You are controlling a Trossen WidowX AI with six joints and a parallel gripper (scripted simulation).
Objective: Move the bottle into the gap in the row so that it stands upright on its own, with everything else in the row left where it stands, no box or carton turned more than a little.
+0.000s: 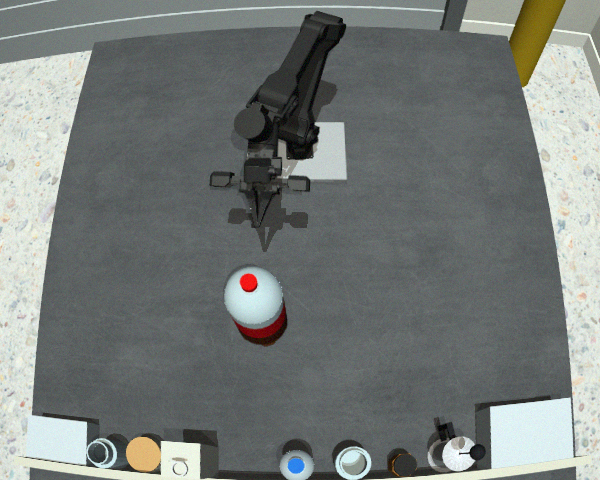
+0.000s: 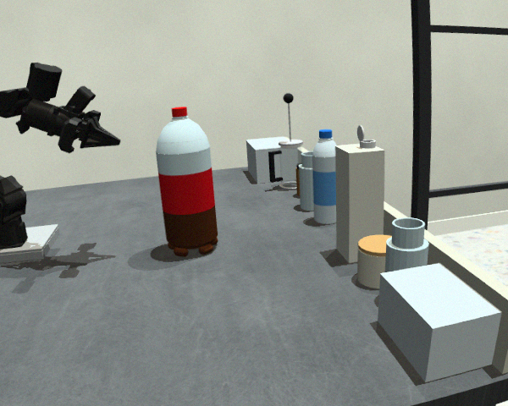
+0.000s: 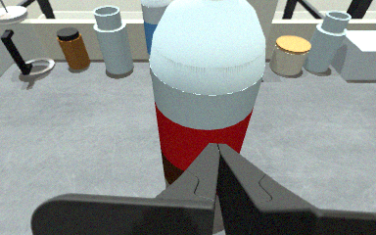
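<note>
A large cola bottle [image 1: 253, 304] with a red cap and red label stands upright in the middle of the table; it also shows in the side view [image 2: 185, 183] and fills the wrist view [image 3: 206, 93]. My gripper [image 1: 257, 219] is shut and empty, in the air behind the bottle, level with its shoulder in the side view [image 2: 109, 140], apart from it. In the wrist view the shut fingertips [image 3: 217, 149] point at the red label. The row runs along the table's near edge, with a gap [image 1: 241, 459] between the tall cream carton [image 1: 180, 459] and the blue-capped bottle [image 1: 296, 465].
The row holds a pale box [image 1: 56, 439], a grey cup [image 1: 102, 452], a cork-lidded jar [image 1: 143, 453], a second grey cup [image 1: 352, 461], a brown jar [image 1: 403, 463], a French press [image 1: 458, 452] and a pale box [image 1: 532, 426]. A low wall [image 2: 464, 271] backs the row.
</note>
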